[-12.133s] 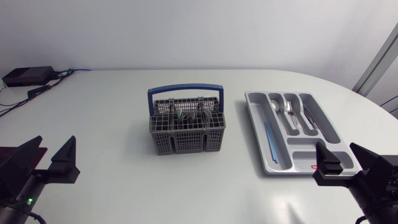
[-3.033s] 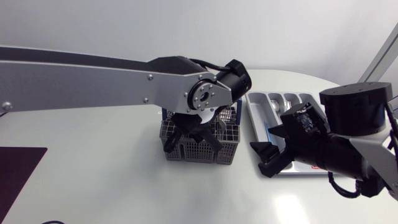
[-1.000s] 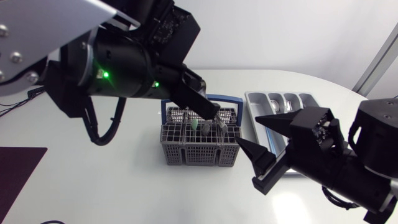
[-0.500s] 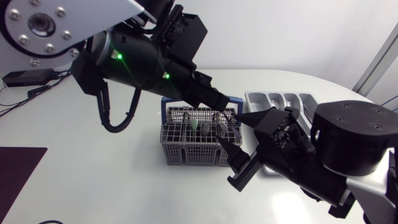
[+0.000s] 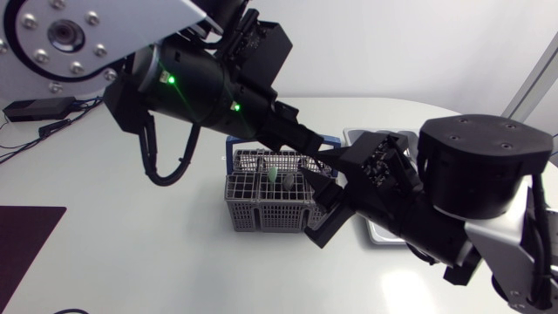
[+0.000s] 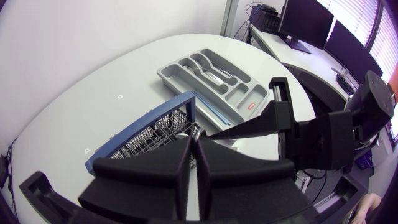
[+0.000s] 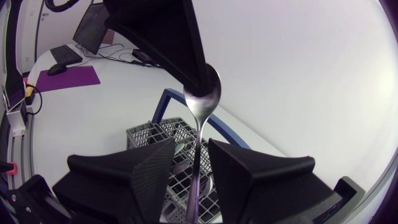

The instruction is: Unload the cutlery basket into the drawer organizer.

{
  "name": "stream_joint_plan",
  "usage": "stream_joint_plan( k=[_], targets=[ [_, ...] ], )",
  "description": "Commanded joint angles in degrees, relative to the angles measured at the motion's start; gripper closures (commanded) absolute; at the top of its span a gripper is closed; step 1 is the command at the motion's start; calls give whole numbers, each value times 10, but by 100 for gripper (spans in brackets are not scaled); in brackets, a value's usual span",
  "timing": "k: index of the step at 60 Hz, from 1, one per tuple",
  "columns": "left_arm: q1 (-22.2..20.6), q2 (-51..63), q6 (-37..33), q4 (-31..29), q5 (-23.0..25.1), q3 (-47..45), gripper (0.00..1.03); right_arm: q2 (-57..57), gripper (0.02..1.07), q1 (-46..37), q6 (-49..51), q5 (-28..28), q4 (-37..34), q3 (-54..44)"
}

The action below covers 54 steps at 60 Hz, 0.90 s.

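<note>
The grey cutlery basket (image 5: 270, 208) with a blue handle stands mid-table and holds a few pieces, one of them green. Above its right end my left gripper (image 5: 324, 160) is shut on the bowl of a steel spoon (image 7: 200, 99). The spoon hangs upright, handle down. My right gripper (image 7: 193, 149) is open, with the handle between its fingers and a thin gap on each side. In the left wrist view the shut left gripper (image 6: 194, 140) is above the basket (image 6: 152, 127), with my right arm (image 6: 336, 137) just beyond. The grey organizer (image 5: 370, 137) is mostly hidden behind my right arm.
The organizer (image 6: 211, 71) lies beside the basket with several pieces of cutlery in its compartments and a blue item in one long slot. Both arms crowd the space over the basket's right end. Bare white table (image 5: 131, 227) spreads to the left of the basket.
My right arm has swung left to the basket and brought its fingers around the spoon's handle, narrowing them. My left gripper has shifted right over the basket's end, staying shut.
</note>
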<state>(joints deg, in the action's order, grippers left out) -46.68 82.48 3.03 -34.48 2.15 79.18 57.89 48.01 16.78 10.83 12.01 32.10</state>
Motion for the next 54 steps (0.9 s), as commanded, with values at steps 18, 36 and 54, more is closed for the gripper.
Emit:
stream_joint_plan(
  k=[18, 36, 54],
  targets=[
    [2, 19, 10, 0, 5, 2, 100, -1, 86, 2, 12, 10, -14, 9],
    [-1, 22, 6, 5, 3, -3, 100, -10, 90, 5, 28, 9, -39, -1],
    [-8, 25, 7, 9, 1, -4, 100, -26, 101, 4, 31, 9, -50, -5]
  ],
)
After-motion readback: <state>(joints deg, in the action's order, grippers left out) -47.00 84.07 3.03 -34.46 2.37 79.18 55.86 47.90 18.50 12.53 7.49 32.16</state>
